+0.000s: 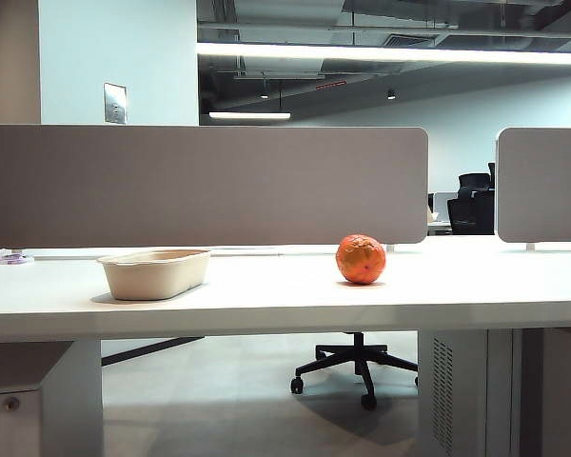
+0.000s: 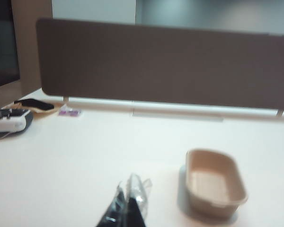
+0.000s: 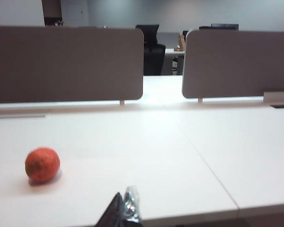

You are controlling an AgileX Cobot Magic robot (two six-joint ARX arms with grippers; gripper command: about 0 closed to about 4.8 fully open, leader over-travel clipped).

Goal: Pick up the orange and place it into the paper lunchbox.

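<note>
The orange [image 1: 361, 259] rests on the white table, right of centre in the exterior view. The beige paper lunchbox [image 1: 154, 276] stands to its left with nothing in it. Neither arm appears in the exterior view. The left wrist view has my left gripper [image 2: 130, 194] hovering over the table with its tips pressed together and nothing between them. The lunchbox [image 2: 210, 182] lies a little ahead of it and to one side. In the right wrist view my right gripper [image 3: 124, 201] is shut and empty near the table's front edge. The orange [image 3: 42, 164] sits apart from it, off to the side.
Grey partition panels [image 1: 205, 186] [image 1: 544, 186] stand along the back of the table. A white device [image 2: 7, 120], a black item [image 2: 35, 104] and a small purple item [image 2: 69, 112] lie at the far left. An office chair base [image 1: 357, 367] shows beneath the table.
</note>
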